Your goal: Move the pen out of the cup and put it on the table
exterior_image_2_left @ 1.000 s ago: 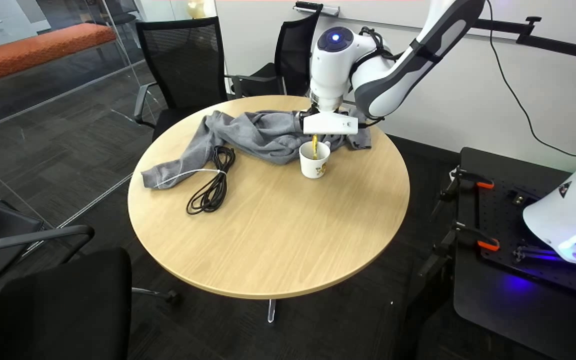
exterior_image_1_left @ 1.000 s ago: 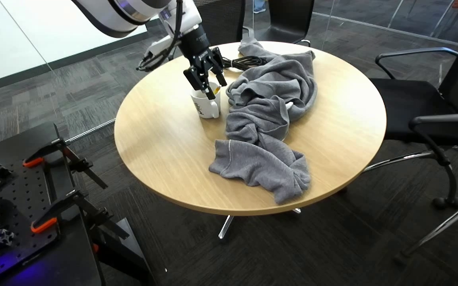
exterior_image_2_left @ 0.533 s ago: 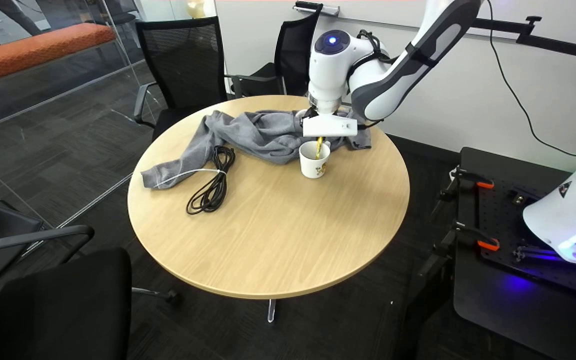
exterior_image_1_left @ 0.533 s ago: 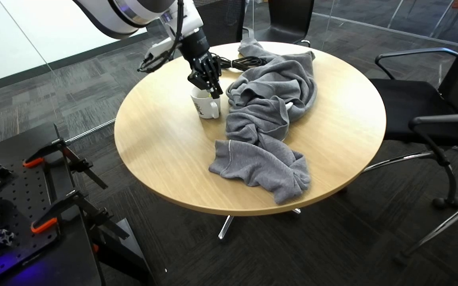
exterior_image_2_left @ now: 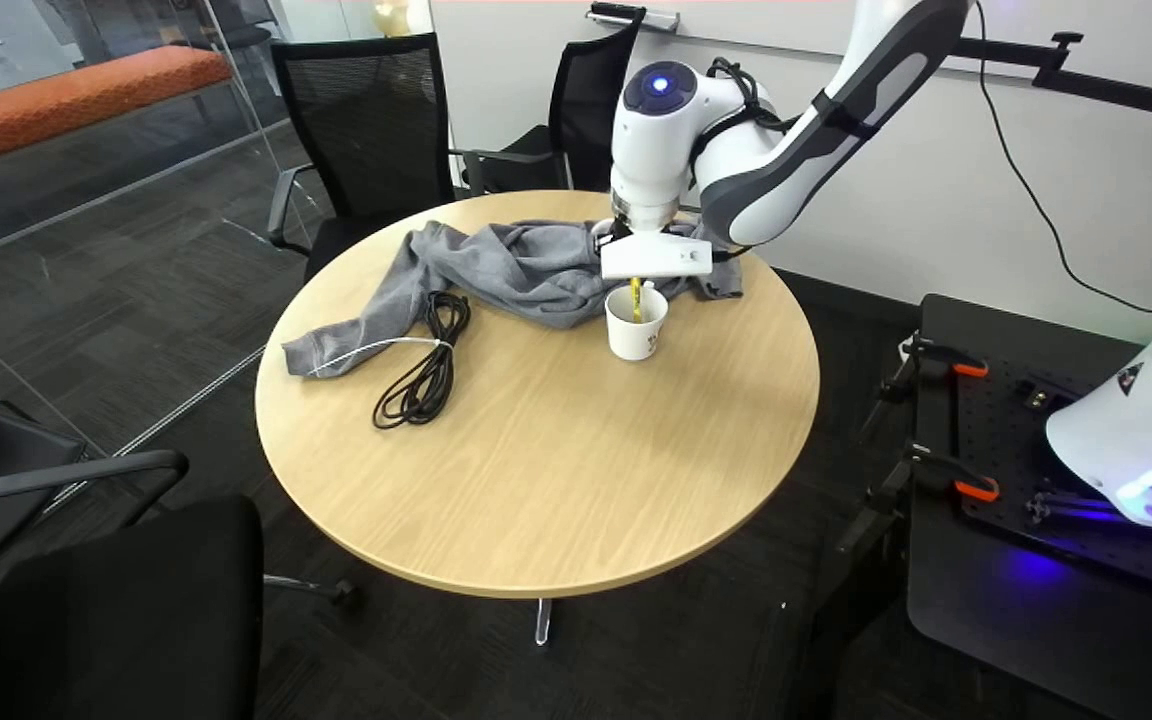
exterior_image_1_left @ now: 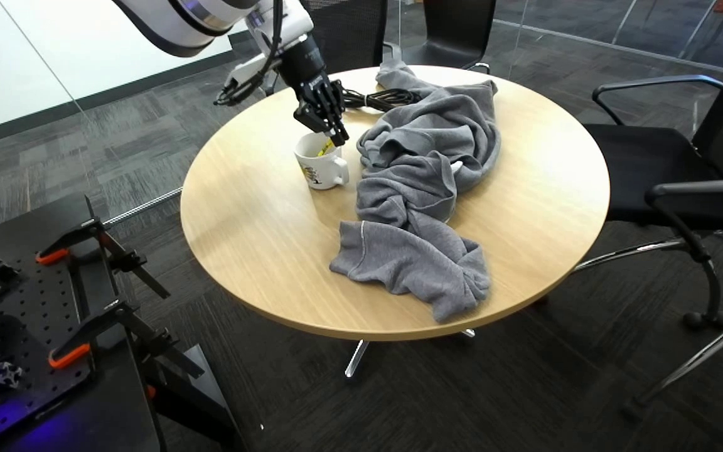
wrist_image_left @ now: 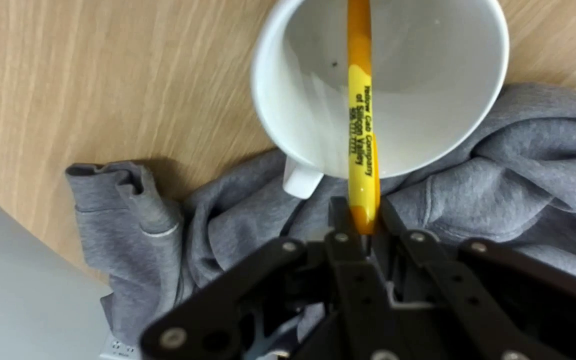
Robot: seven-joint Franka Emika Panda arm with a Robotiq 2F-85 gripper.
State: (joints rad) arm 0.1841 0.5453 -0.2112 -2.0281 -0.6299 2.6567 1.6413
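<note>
The yellow-and-orange pen [wrist_image_left: 359, 125] stands partly inside the white cup [exterior_image_1_left: 316, 171], its upper end rising past the rim on the handle side. My gripper [wrist_image_left: 363, 215] is shut on that upper end, a black fingertip against each side. The pen's lower end runs off the top of the wrist view. In an exterior view the pen [exterior_image_2_left: 636, 300] shows between the cup's inside and the gripper, which the white wrist part hides there. The cup sits upright on the round wooden table [exterior_image_1_left: 261, 238].
A crumpled grey sweater [exterior_image_1_left: 424, 188] lies close to the cup on its handle side. A black coiled cable [exterior_image_2_left: 423, 370] rests on the table by one sleeve. Chairs [exterior_image_2_left: 366, 140] stand round the table.
The jaws have shut from open onto the pen's upper end. The gripper has shifted slightly away from the sweater, and the cup has moved and turned a little with it.
</note>
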